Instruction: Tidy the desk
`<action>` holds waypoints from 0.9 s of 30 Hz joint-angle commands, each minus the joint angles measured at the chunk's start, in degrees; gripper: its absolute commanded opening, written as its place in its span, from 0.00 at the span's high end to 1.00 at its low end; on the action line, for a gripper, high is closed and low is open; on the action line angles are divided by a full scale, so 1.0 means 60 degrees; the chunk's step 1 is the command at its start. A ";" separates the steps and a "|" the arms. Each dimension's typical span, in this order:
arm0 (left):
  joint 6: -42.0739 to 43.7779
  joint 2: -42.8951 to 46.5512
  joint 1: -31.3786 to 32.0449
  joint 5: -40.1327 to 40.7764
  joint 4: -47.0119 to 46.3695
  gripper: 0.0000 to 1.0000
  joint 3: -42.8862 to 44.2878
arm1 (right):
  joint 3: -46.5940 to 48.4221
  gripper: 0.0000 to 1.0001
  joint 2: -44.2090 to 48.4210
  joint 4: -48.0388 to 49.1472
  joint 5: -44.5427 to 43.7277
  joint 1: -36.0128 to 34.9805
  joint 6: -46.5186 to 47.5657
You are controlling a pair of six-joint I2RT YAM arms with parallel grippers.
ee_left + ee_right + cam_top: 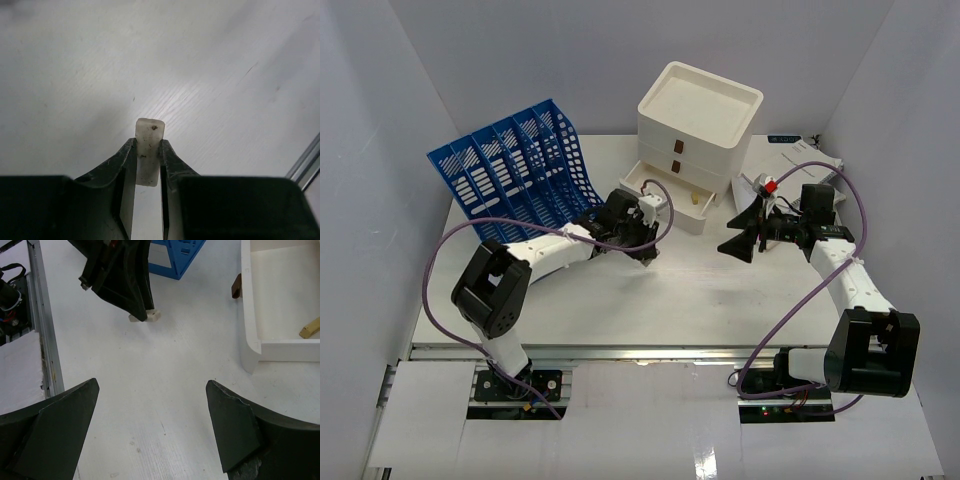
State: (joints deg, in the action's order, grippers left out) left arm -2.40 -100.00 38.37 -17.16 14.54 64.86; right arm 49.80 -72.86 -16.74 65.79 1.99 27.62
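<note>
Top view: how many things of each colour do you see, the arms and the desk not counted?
Blue: 1, rack
Cream: 1, drawer box
White: 2, block and papers
Yellow: 1, piece
Total: 5

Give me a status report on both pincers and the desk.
Left pincer shut on small white block, low over the desk. Right pincer open, empty. Open bottom drawer holds yellowish piece.
</note>
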 commanded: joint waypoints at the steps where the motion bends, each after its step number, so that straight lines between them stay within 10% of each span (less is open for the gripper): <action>1: -0.3413 0.0940 0.0007 0.0014 -0.2445 0.96 0.0362 | 0.0137 0.06 0.0136 -0.0110 0.0136 0.0127 0.0158; 10: -0.8600 -0.1303 -0.0011 0.4392 -0.1756 0.94 0.4257 | 0.0134 0.06 0.0158 -0.0125 0.0028 0.0308 0.0191; 20: -0.9898 -0.3789 -0.0368 0.5768 0.0533 0.85 0.7433 | 0.0137 0.07 0.0220 -0.0183 0.0173 0.0567 0.0233; 27: -0.9521 -0.4157 -0.0506 0.5349 0.0513 0.32 0.7612 | 0.0137 0.07 0.0117 -0.0235 0.0168 0.0621 0.0276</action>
State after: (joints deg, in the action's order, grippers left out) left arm -60.33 -126.14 35.77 14.95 16.92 107.42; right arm 49.80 -72.79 -17.12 65.60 5.38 28.45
